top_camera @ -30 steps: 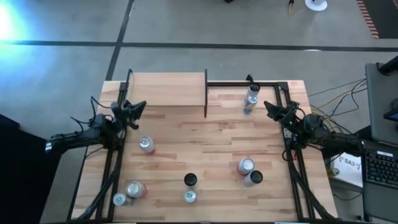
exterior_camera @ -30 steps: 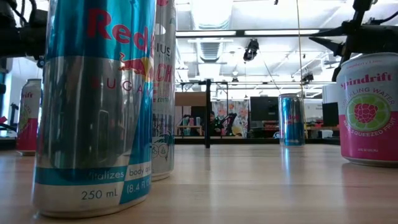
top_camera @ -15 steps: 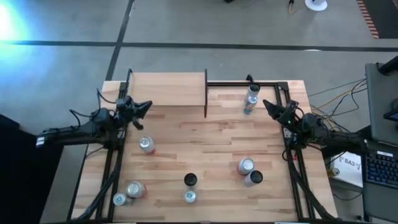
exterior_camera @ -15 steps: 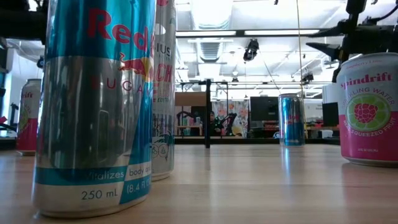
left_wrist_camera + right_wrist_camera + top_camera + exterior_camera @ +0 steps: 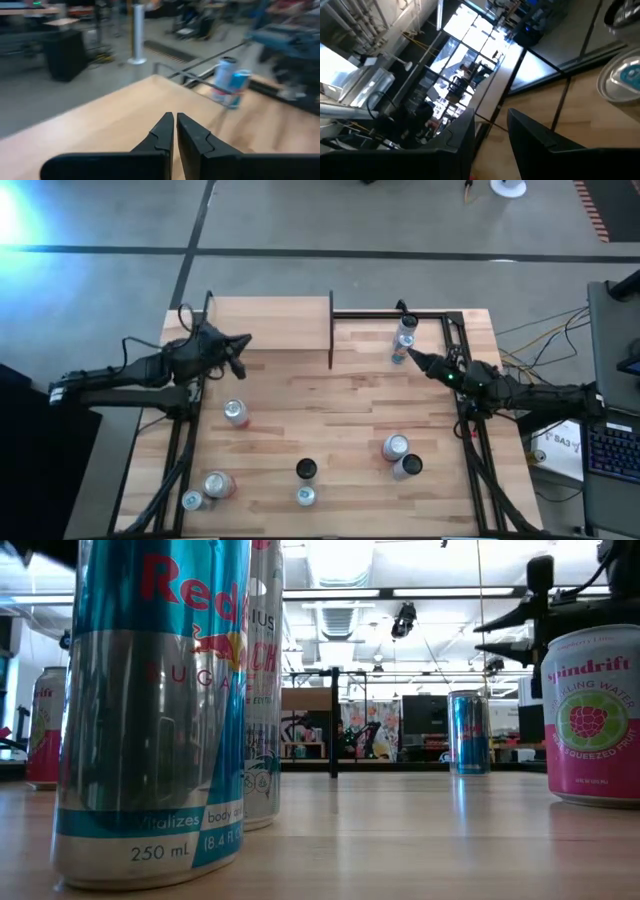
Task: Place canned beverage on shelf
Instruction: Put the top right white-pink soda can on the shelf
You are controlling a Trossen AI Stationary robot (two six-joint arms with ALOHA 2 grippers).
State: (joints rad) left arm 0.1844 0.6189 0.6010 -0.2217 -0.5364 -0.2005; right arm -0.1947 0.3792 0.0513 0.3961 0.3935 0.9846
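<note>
shelf point(image 5: 268, 323): sat at the far left part of the table point(image 5: 350, 430), light board between 2 thin dark upright end panels; nothing stood on it.
target can: blue can point(image 5: 403, 340) stood upright near the table's far right corner, off the shelf and well to the right of its right end panel.
right gripper point(image 5: 409, 356): tip was just beside the blue can on its near side, pointed toward it; contact could not be told. Right wrist view showed the fingers point(image 5: 535, 132) parted with a gap and nothing between them, a can top at the frame edge. Released, holding nothing.
left gripper point(image 5: 244, 340): hovered at the near edge of the shelf's left half, pointed across the table. Left wrist view showed the 2 fingers point(image 5: 162, 132) pressed together, clenched on nothing. The blue can was well apart from it, across the table.
other cans: 1 red-and-white can point(image 5: 235, 413) left of centre; 2 at the near left corner point(image 5: 205, 490); 2 at the near middle point(image 5: 305, 482); 2 at the near right point(image 5: 400, 455). All were well apart from both grippers.
low view: the blue can point(image 5: 467, 732) stood upright far back, right of the shelf's dark upright panel.
</note>
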